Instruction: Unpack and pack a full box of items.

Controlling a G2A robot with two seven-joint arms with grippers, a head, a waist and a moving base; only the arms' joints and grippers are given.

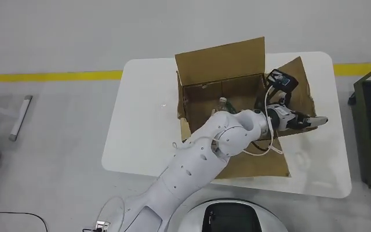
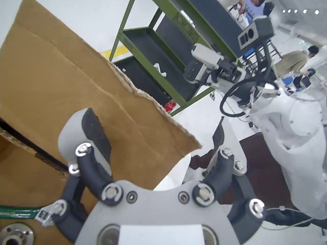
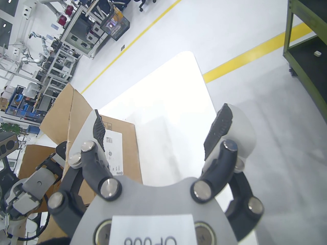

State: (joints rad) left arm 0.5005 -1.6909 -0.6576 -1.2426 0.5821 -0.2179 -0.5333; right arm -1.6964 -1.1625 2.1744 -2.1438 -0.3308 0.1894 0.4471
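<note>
- The white surface (image 1: pixel 145 116) is carrying the open cardboard box (image 1: pixel 223 61) at centre frame in the top view, with its flaps splaying outward.
- Inside the box, a bottle (image 1: pixel 222 103) is showing near the back wall. I am judging it to be smooth and rounded, so it is likely to slip unless pinched across the body below the cap.
- The side flap (image 1: pixel 304 87) is lying out toward the frame's right. Being thin card, it is probably light and will fold at its crease, so the free edge is the place to take it.
- The left hand (image 1: pixel 319 121) is hovering at that flap's edge, wide open and gripping nothing.
- The right hand (image 3: pixel 162 118) is hanging outside the top view, also spread wide and empty.
</note>
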